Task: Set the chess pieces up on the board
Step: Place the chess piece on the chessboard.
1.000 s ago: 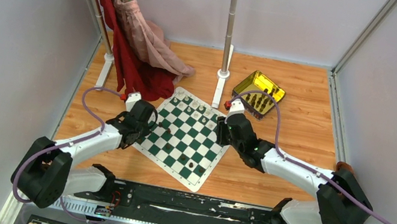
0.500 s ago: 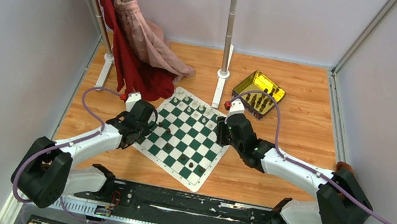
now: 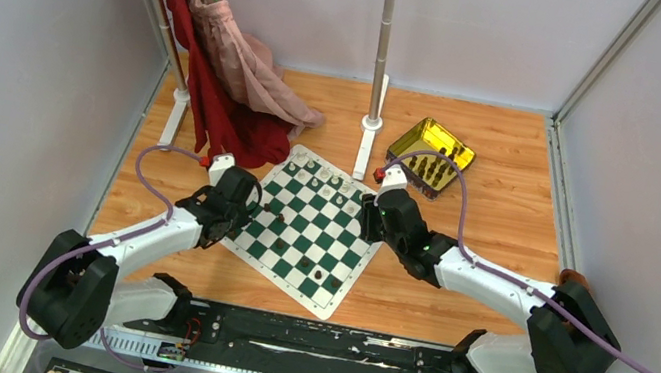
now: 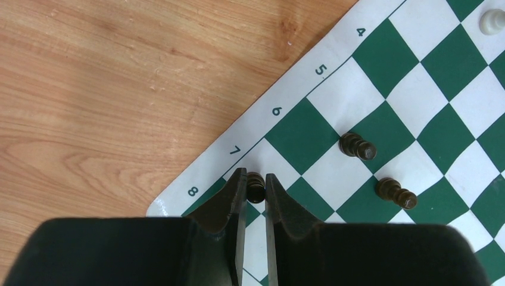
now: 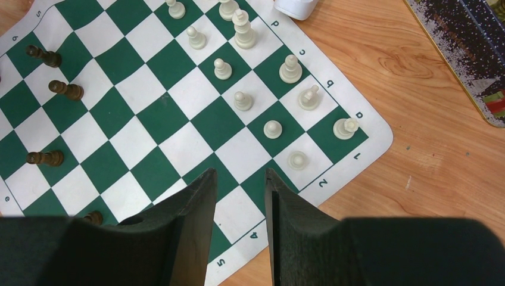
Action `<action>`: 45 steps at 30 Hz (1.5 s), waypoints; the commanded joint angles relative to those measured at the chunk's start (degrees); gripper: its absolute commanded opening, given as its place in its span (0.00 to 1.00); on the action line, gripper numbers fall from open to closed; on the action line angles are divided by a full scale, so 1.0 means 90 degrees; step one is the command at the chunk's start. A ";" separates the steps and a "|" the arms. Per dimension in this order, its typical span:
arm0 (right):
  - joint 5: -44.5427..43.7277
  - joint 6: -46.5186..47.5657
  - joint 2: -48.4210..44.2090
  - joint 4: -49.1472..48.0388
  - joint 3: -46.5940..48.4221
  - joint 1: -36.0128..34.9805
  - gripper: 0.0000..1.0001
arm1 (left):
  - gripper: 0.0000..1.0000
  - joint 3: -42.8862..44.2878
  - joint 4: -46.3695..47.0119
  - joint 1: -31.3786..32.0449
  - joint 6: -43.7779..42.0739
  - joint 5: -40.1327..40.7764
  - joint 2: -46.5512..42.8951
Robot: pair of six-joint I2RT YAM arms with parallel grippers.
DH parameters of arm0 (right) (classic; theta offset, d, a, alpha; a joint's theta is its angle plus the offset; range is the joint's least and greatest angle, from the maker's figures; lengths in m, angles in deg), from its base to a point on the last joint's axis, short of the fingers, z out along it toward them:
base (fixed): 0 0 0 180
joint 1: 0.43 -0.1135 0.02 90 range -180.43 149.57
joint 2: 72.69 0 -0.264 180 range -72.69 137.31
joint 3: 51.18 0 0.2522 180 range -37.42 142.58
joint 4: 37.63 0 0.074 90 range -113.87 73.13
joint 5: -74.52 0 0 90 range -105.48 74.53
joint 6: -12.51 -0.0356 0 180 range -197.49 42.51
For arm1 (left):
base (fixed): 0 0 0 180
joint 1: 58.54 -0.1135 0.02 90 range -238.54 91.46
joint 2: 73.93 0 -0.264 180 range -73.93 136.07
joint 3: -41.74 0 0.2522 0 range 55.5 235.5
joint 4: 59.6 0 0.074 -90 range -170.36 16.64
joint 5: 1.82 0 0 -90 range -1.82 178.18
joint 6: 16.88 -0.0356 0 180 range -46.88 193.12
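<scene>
Scarcely a thing has stirred in the past second: the left gripper (image 4: pixel 256 189) stays clamped on a dark pawn (image 4: pixel 255 180) at the rank-seven edge of the board (image 4: pixel 381 65), apparently mid-placement, while the right gripper (image 5: pixel 239 177) hangs open and empty over the white side. White pieces (image 5: pixel 242 100) stand in rows; dark pieces (image 4: pixel 358 146) are scattered. Around them: wooden tabletop (image 3: pixel 502 165), yellow tray (image 3: pixel 415 142), hanging garments (image 3: pixel 233 79), grey walls (image 3: pixel 26 44).
</scene>
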 commanded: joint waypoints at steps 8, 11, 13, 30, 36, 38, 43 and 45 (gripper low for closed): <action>-0.0017 -0.0078 -0.0050 -0.0085 -0.0028 0.0089 0.40 | 0.06 0.0117 0.0034 -0.0055 0.0029 0.0018 0.0144; -0.0017 -0.0078 -0.0028 -0.0094 -0.0028 0.0093 0.40 | 0.06 0.0169 0.0022 -0.0055 0.0014 0.0028 0.0139; -0.0014 -0.0083 -0.0028 -0.0095 -0.0033 0.0093 0.40 | 0.06 0.0178 0.0022 -0.0055 0.0007 0.0029 0.0143; -0.0012 -0.0092 0.0001 -0.0112 -0.0028 0.0093 0.40 | 0.06 0.0261 -0.0097 -0.0055 -0.0034 0.0048 0.0048; 0.0006 -0.0101 -0.0003 -0.0124 -0.0037 0.0093 0.40 | 0.06 0.0286 -0.0145 -0.0055 -0.0045 0.0126 -0.0009; -0.0010 -0.0094 -0.0022 -0.0110 -0.0037 0.0088 0.40 | 0.06 0.0287 -0.0126 -0.0055 -0.0040 0.0118 0.0018; -0.0028 -0.0077 -0.0028 -0.0085 -0.0028 0.0093 0.40 | 0.06 0.0334 -0.0094 -0.0055 -0.0052 0.0083 0.0104; -0.0027 -0.0068 -0.0028 -0.0092 -0.0028 0.0093 0.40 | 0.06 0.0341 -0.0079 -0.0055 -0.0054 0.0078 0.0127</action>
